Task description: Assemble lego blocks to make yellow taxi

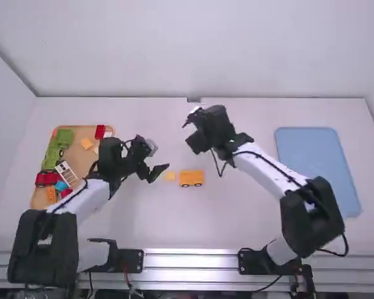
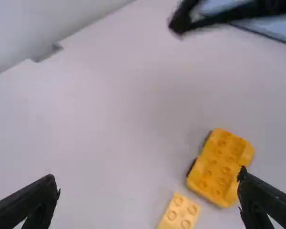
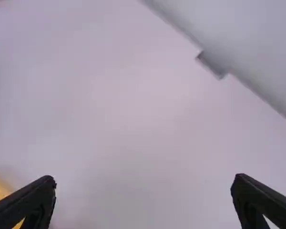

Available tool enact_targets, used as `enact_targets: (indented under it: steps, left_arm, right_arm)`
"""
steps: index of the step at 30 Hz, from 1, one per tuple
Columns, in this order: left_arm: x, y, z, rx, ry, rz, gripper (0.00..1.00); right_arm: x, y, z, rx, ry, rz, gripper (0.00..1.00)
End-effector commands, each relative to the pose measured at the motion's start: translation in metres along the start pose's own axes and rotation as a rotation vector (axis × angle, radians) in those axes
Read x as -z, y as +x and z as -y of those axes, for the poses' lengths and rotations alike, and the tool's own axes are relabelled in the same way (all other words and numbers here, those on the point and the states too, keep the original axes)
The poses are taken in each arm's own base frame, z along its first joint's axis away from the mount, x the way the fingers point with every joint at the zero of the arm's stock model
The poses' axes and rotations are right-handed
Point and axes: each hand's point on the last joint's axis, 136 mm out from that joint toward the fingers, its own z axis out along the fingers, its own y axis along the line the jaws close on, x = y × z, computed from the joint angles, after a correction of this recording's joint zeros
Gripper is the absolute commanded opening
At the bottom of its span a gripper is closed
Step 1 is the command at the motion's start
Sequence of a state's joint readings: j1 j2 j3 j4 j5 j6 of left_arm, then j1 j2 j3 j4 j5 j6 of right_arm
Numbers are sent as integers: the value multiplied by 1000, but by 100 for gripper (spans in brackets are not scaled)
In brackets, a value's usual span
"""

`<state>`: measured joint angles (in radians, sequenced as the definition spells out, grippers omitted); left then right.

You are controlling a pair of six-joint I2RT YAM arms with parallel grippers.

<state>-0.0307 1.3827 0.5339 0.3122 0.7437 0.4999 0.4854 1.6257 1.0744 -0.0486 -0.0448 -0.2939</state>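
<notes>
currently: yellow taxi body (image 1: 191, 178) out on the desk (image 1: 137, 224), left claw (image 1: 162, 156) and right claw (image 1: 187, 132) both open

the left claw is open, its fingers spread wide with nothing between them, hanging over the desk. just beside it, to the right and a little nearer the arm bases, lies a small yellow block (image 1: 169, 176) with studs on top. a bit farther right of that claw sits the taxi body, yellow and studded, with dark wheels along one long side. the two yellow pieces lie near each other, apart, and neither is gripped.

the right claw is open as well, fingers well apart and empty. it hangs beyond the taxi body, farther from the arm bases. a blurred yellow patch shows past one of its fingers in its wrist view.

well left of the left claw, partly behind its arm, is a tan tray (image 1: 81, 159). it holds green pieces (image 1: 52, 157), a red vehicle (image 1: 47, 179), a white ladder-like piece (image 1: 67, 173), a blue block (image 1: 61, 185) and a loose yellow block (image 1: 86, 144). well right of the right claw, past its arm, lies a blue tray (image 1: 318, 168).
</notes>
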Motion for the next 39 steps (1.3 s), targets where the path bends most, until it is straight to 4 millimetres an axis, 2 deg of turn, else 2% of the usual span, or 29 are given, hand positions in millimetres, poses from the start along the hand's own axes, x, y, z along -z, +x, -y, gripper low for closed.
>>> enact_targets:
  steps: [1, 3, 5, 7, 8, 11, 14, 17, 20, 23, 28, 29, 30, 33, 35, 37, 39]
  left_arm:
    - [-9, 0, 12, -25, 104, 38, 99]
    - [-19, 11, 11, 57, 115, 24, 99]
    - [-24, 21, 11, 50, 124, 8, 99]
    - [-29, 38, 26, -50, 227, 24, 99]
    - [-29, 38, 26, -50, 227, 24, 99]
    - [-28, 54, 43, -159, 362, 123, 99]
    - [-31, 65, 39, -150, 358, 118, 99]
    - [-39, 84, 34, -196, 330, 84, 99]
    - [-47, 89, 31, -211, 344, 77, 99]
    - [-57, 97, 24, -185, 372, 40, 85]
    - [-62, 102, 27, -228, 437, 20, 80]
    - [-62, 103, 28, -233, 446, 15, 78]
    - [-62, 104, 29, -249, 459, 13, 71]
    - [-62, 107, 29, -273, 466, 14, 64]
    - [-62, 108, 31, -281, 464, 19, 56]
    - [-62, 110, 32, -288, 460, 22, 55]
    - [-61, 111, 34, -293, 456, 29, 50]
  right_arm:
    - [7, 19, 0, -67, -72, 51, 98]
    - [11, 30, 18, -166, -32, 119, 98]
    - [12, 37, 19, -204, -47, 150, 98]
    - [16, 41, -3, -139, -218, 237, 98]
    - [16, 41, -3, -139, -218, 237, 98]
    - [27, 44, -33, -76, -485, 322, 98]
    - [26, 49, -40, -68, -542, 328, 98]
    - [24, 54, -54, -19, -607, 341, 98]
    - [23, 55, -65, 29, -623, 341, 98]
    - [24, 52, -74, 56, -640, 348, 98]
    - [24, 52, -74, 23, -647, 338, 99]
    - [24, 52, -74, 17, -649, 336, 98]
    - [24, 52, -74, 8, -650, 333, 98]
    - [24, 52, -73, 9, -648, 333, 98]
    - [24, 53, -71, 5, -643, 333, 98]
    - [24, 53, -71, 4, -645, 333, 98]
    - [24, 52, -73, -5, -651, 329, 98]
